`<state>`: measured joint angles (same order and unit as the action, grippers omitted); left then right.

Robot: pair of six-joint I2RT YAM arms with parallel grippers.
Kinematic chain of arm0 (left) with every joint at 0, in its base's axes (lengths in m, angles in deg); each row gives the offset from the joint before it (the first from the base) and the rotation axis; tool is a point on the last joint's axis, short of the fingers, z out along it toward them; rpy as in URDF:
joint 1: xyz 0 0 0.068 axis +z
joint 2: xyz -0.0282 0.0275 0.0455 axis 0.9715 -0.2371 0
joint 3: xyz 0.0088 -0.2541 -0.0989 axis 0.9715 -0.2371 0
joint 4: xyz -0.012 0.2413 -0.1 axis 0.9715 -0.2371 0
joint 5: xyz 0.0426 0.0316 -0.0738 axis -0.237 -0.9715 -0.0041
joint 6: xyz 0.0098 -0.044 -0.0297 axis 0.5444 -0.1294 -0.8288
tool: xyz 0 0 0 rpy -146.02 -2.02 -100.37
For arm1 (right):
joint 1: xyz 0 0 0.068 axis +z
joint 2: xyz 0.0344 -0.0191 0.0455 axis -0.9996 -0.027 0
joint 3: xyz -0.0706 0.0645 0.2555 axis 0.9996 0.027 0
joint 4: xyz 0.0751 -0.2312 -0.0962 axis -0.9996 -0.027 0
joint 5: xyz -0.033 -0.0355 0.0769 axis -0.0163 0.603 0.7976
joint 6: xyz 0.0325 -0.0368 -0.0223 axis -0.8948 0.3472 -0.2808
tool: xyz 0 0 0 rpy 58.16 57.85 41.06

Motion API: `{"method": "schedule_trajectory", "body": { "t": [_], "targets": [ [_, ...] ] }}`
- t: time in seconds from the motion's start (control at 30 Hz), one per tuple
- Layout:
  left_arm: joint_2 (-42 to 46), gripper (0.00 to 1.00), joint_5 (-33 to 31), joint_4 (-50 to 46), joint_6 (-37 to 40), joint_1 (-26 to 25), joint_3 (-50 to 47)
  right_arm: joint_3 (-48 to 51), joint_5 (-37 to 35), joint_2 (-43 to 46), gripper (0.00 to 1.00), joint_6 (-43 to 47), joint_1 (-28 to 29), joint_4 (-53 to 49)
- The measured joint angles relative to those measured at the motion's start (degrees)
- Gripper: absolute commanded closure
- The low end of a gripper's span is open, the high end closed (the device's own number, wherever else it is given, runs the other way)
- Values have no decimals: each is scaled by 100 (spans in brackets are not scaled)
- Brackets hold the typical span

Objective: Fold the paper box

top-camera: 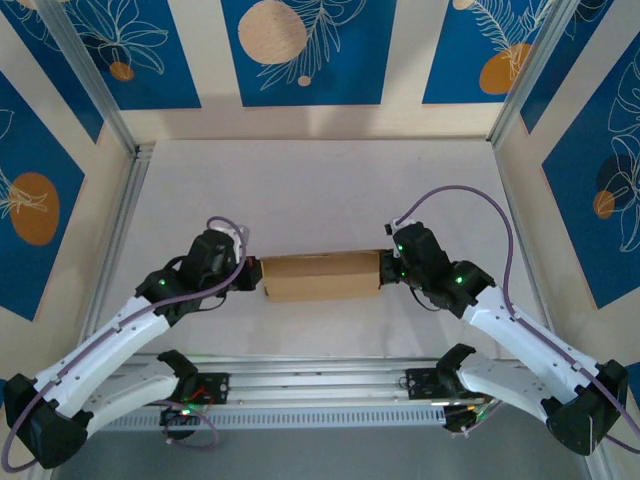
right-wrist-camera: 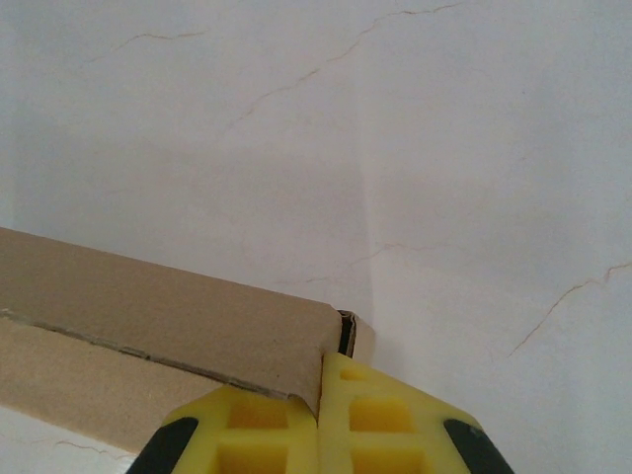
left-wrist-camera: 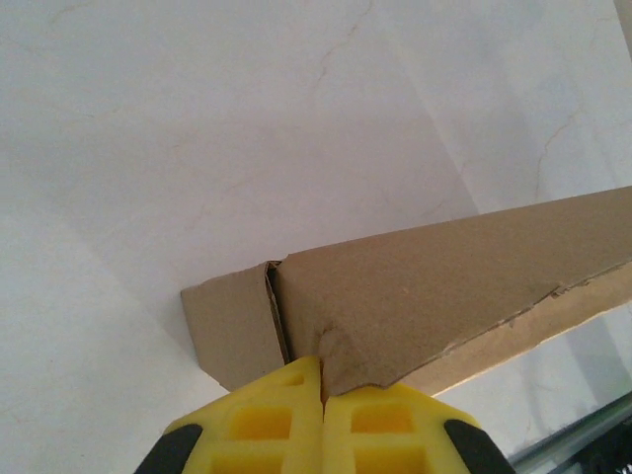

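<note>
The paper box [top-camera: 320, 276] is a brown cardboard mailer, folded into a long shallow shape, held crosswise above the middle of the white table. My left gripper [top-camera: 258, 275] is at its left end and my right gripper [top-camera: 385, 270] at its right end. In the left wrist view the yellow fingers [left-wrist-camera: 267, 420] are shut, with the corner of the box's top panel [left-wrist-camera: 444, 286] pinched in their seam. The right wrist view shows the same: my right gripper [right-wrist-camera: 320, 380] is shut on the top panel's corner [right-wrist-camera: 148, 296]. The end flaps stand folded beside each corner.
The white tabletop [top-camera: 320, 190] stretches behind the box to the back wall. Aluminium posts [top-camera: 115, 250] frame the left and right sides. An aluminium rail [top-camera: 320, 385] runs along the near edge between the arm bases.
</note>
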<state>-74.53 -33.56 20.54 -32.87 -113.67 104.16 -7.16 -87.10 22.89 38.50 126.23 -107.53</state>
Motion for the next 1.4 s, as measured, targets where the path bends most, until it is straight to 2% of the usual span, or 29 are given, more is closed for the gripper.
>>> {"method": "schedule_trajectory", "body": {
  "t": [0.23, 0.5, 0.77, 1.07, 1.4],
  "targets": [
    [-173, 100, -721, 15, -24, -417, 4, 7, -68, 4, 100, -7, 85, -4],
    [-127, 100, -1303, -39, -299, -767, -39, 240, -544, 275, 100, -118, 568, 28],
    [149, 100, -1469, -120, -529, -835, -184, 599, -566, 562, 100, -450, 765, 328],
    [146, 100, -1556, -94, -629, -866, -203, 909, -739, 713, 100, -1853, 879, 667],
    [149, 100, -1578, -59, -629, -866, -225, 997, -826, 713, 100, -2170, 879, 839]
  ]
}}
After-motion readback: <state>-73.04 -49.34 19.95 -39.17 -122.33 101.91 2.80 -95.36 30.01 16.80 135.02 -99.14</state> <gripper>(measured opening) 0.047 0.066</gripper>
